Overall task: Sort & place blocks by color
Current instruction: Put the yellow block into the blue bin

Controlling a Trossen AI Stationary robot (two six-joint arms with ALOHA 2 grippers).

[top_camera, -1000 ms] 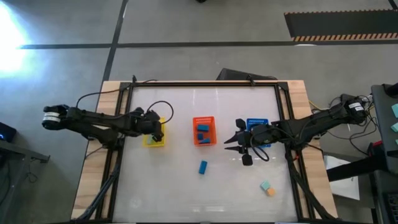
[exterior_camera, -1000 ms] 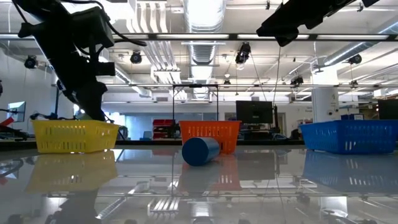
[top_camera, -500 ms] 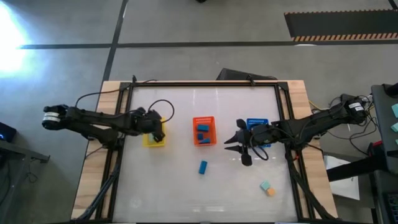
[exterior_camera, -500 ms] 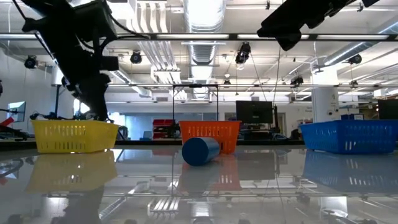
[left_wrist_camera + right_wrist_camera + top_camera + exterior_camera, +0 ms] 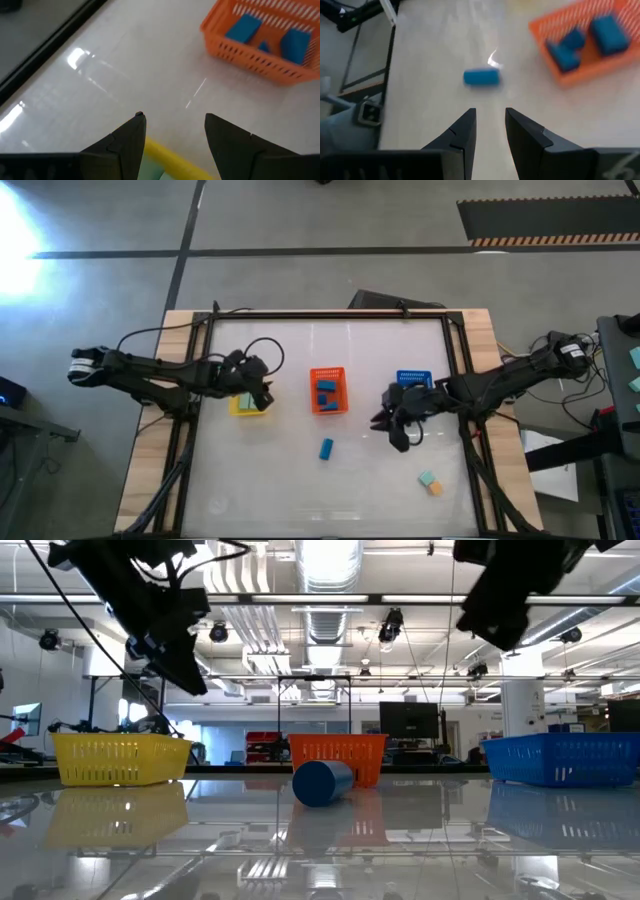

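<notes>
A blue block (image 5: 326,448) lies on its side on the table between the arms; it also shows in the right wrist view (image 5: 481,77) and the low view (image 5: 322,782). A teal block (image 5: 427,479) and an orange block (image 5: 436,489) sit together near the right near corner. Several blue blocks (image 5: 245,29) lie in the orange basket (image 5: 328,390). My left gripper (image 5: 172,122) hangs open over the yellow basket's (image 5: 245,405) right rim (image 5: 172,161) and holds nothing. My right gripper (image 5: 490,117) hovers above the table beside the blue basket (image 5: 413,379), slightly open and empty.
Three slotted baskets stand in a row across the table's middle: yellow on the left, orange in the middle, blue on the right, the last partly under my right arm. A black frame (image 5: 330,313) borders the table. Bare white tabletop lies toward the near edge (image 5: 260,490).
My left gripper has risen out of the yellow basket and shifted right toward the orange basket. My right gripper has moved a little toward the table's near edge and turned, so its fingers no longer show spread wide in the high view. No block has moved.
</notes>
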